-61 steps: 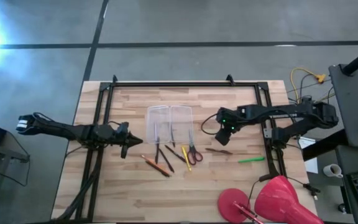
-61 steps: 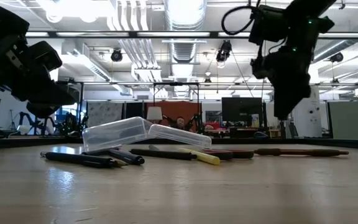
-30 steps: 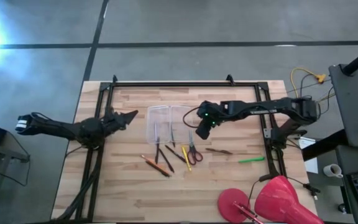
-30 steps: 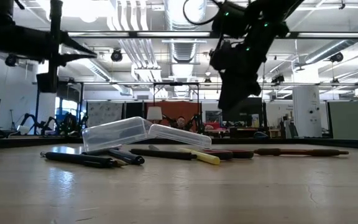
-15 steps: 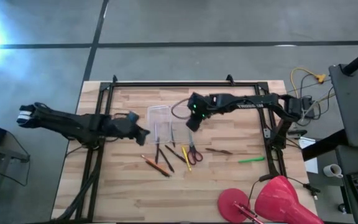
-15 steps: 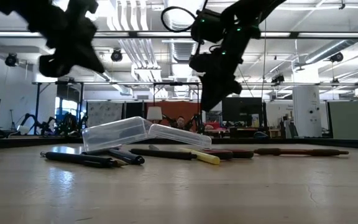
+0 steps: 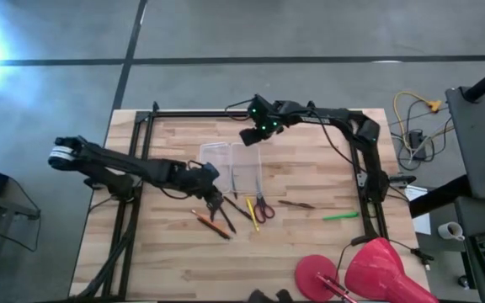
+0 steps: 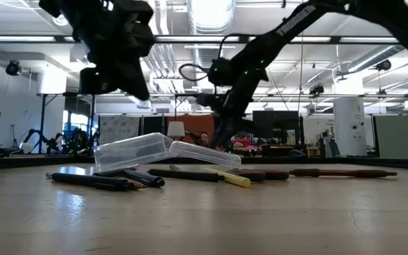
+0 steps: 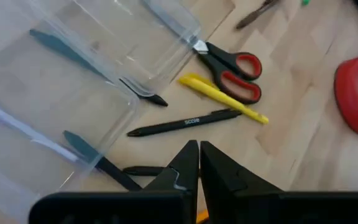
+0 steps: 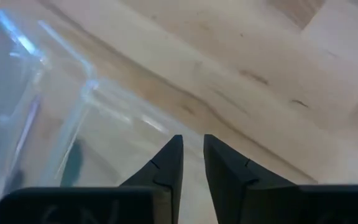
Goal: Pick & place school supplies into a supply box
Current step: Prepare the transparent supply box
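Pens (image 7: pixel 223 210) loose on counter (image 7: pixel 310 244) just beside clear box (image 7: pixel 230 166); my left tool (image 7: pixel 215 200) above them, fingers pressed together, must spread before descent; right tool (image 7: pixel 251 137) at box far edge, narrowly parted, holding nothing

I've swung my left gripper (image 7: pixel 215 200) in over the pens. My right gripper (image 7: pixel 251 137) has moved back to the supply box (image 7: pixel 231 167)'s far edge.

Bright ceiling lights flare overhead in the low view, silhouetting both arms, while wrist views look soft and blurred.
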